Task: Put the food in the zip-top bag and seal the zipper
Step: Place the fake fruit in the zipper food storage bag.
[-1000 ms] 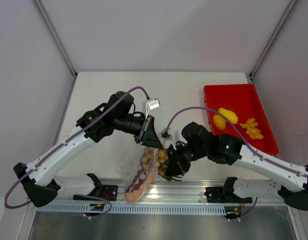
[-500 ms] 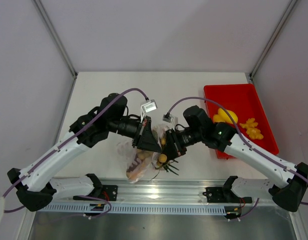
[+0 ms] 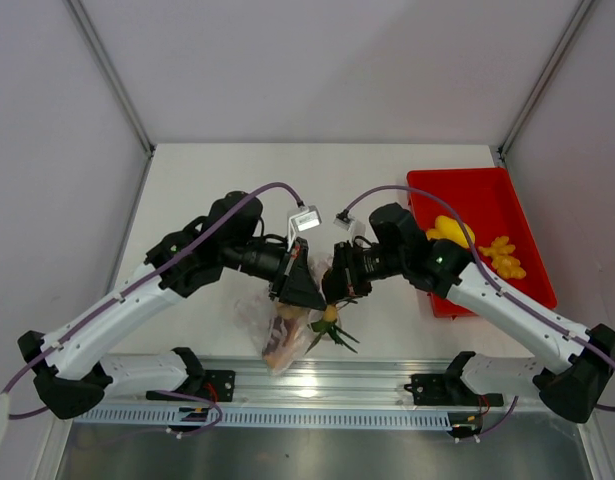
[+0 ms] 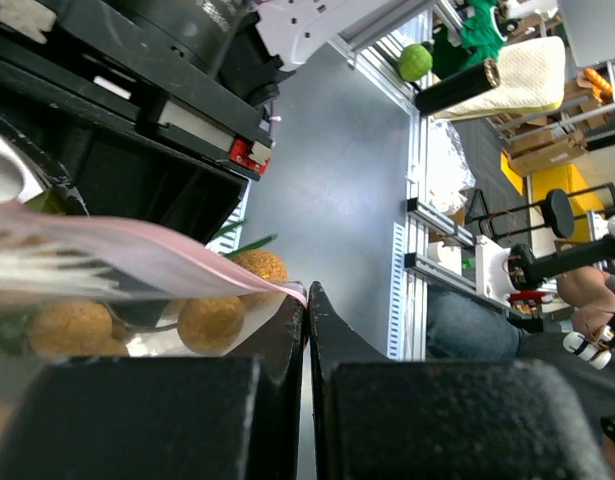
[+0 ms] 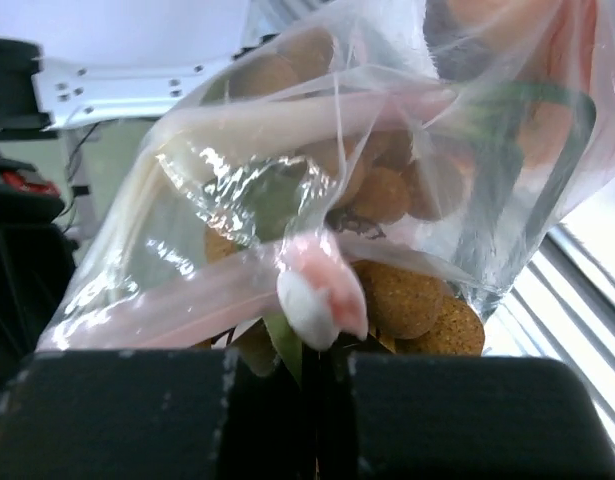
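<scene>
While the left gripper (image 4: 306,297) and right gripper (image 5: 322,348) each pinch the zipper (image 4: 157,255), the loaded bag (image 3: 275,335) hangs between them over the table (image 3: 217,190). The green onion (image 3: 335,336), seemingly poking out, could block sealing, or the thin grip may slip under the weight.

Seen from above, the left gripper (image 4: 307,293) and right gripper (image 5: 322,350) are hidden under their own wrist housings, as is the mouth of the zip-top bag (image 3: 270,322) between them. The bag's contents are only partly visible. The right arm (image 3: 507,305) covers the red tray's (image 3: 487,185) corner at 7 o'clock and part of a yellow food piece (image 3: 452,230). The left wrist view cuts the bag off at 9 o'clock, and the zipper (image 4: 157,252) disappears between the closed fingers. The right wrist view cuts it at 12 and 3 o'clock, and the food (image 5: 407,290) behind the plastic is blurred.
</scene>
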Controlling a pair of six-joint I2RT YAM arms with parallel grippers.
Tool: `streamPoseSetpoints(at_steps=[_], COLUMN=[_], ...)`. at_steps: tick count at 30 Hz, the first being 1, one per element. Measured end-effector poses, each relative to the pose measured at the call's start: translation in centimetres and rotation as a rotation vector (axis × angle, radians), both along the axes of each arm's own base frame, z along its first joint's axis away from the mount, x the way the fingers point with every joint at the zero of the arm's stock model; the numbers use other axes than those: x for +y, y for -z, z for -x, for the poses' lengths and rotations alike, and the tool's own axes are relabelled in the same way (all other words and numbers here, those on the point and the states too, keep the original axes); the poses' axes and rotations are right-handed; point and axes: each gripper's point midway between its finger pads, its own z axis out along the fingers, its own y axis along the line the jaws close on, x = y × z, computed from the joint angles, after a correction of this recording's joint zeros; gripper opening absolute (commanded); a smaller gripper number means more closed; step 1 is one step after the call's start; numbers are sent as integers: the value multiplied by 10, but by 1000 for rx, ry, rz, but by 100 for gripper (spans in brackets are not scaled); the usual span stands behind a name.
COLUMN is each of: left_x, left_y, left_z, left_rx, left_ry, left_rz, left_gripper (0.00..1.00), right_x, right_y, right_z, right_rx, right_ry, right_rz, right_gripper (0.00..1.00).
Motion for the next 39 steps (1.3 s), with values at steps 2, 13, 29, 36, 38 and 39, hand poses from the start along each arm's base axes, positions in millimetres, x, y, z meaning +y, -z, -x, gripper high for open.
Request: streamPoseSetpoints(at_steps=[2, 13, 29, 36, 38, 39], left_x=[-1, -8, -19, -17, -18, -18], left_y=[4, 4, 2, 3, 4, 4], left_z=[-3, -14, -14, -18, -19, -19], left_rx=[1, 60, 124, 102, 102, 103], left_ry=[-16, -104, -103, -141, -143, -143], left_rz=[-16, -28, -4, -7, -9, -8], left_gripper=[1, 1, 1, 1, 1, 1], right_x=[-2, -4, 1, 1, 7, 11], right_y=[5, 33, 31, 16, 17, 18], right_z=[-6, -7, -12, 10, 15, 17], right_rx=[-15, -225, -272, -241, -205, -185], right_ry=[30, 131, 294, 199, 189, 189], right_rz=[32, 287, 231, 154, 125, 110], right_gripper=[0, 0, 38, 0, 0, 0])
